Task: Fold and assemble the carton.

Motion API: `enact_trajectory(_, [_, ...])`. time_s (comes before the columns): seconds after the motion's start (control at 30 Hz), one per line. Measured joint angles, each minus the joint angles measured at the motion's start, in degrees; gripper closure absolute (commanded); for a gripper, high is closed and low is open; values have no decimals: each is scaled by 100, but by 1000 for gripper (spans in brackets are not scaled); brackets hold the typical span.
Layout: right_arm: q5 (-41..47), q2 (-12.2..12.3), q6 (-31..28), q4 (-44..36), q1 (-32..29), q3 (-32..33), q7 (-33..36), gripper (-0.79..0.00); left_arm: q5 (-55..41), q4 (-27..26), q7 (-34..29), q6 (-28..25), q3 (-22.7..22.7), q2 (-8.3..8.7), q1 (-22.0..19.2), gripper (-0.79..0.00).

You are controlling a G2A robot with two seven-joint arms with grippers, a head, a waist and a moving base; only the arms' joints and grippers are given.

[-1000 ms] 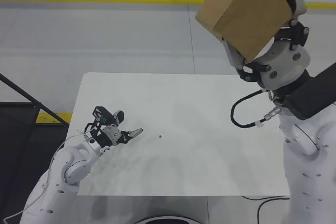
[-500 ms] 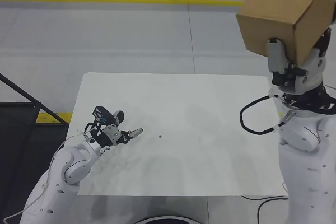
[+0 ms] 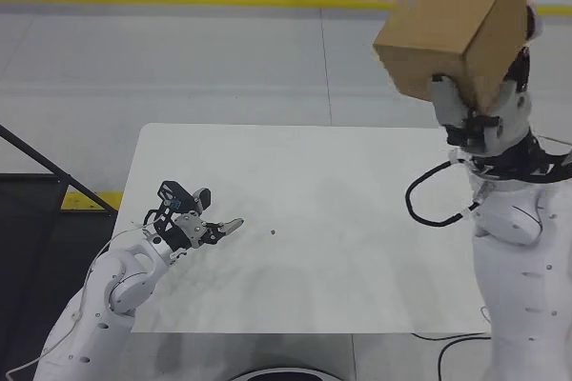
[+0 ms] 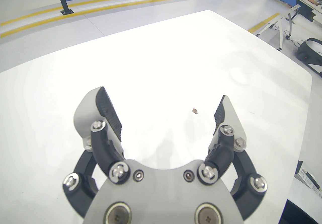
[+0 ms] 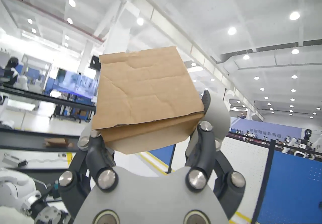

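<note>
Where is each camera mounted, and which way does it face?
Top view: above the arms, looking down at the table; both arms show, the right one holding the carton high.
Left wrist view: on the left wrist, facing across the table; the open left gripper shows.
Right wrist view: on the right wrist, facing up at the ceiling; the right gripper shows, shut on the carton.
Shared: top and left wrist views both show the brown scrap; top and right wrist, the carton.
</note>
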Motion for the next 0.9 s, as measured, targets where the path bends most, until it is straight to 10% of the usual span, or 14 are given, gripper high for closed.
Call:
enact_trajectory(0.33, [-211, 87, -57, -518, -195, 19, 1187, 0, 0, 0, 0, 0, 0, 0, 0, -785])
enact_trajectory(0.9, [-221, 99, 216, -594, -409, 86, 1265, 0, 0, 0, 0, 0, 0, 0, 0, -785])
